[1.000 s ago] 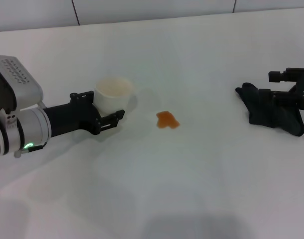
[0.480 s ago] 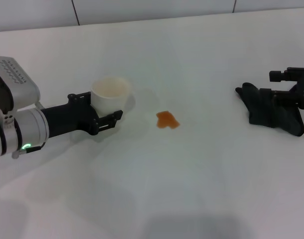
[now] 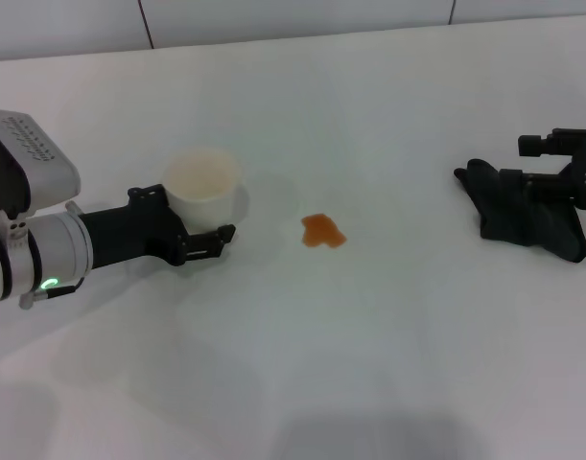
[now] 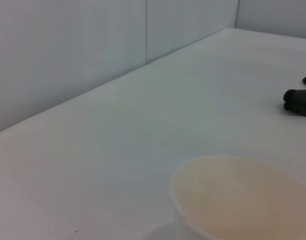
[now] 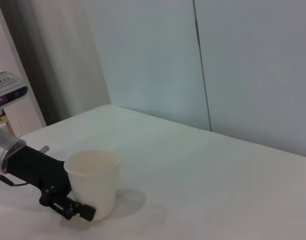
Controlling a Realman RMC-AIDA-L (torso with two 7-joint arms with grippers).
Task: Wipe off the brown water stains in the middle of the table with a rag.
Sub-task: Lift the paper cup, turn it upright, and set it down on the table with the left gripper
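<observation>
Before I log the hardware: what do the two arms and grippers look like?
The left arm is silver-grey and cylindrical with black rings, a green light, and a pale perforated box on top. Its left gripper is matte black with angular fingers. The right gripper is black and blocky, with a small cylindrical part.

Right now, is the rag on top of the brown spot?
No, the rag sits far off at the right end effector, while the brown spot lies bare mid-table.

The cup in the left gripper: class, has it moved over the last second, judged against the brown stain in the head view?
Yes. The cup, held in the left gripper, has shifted left, away from the brown stain, which stays put.
</observation>
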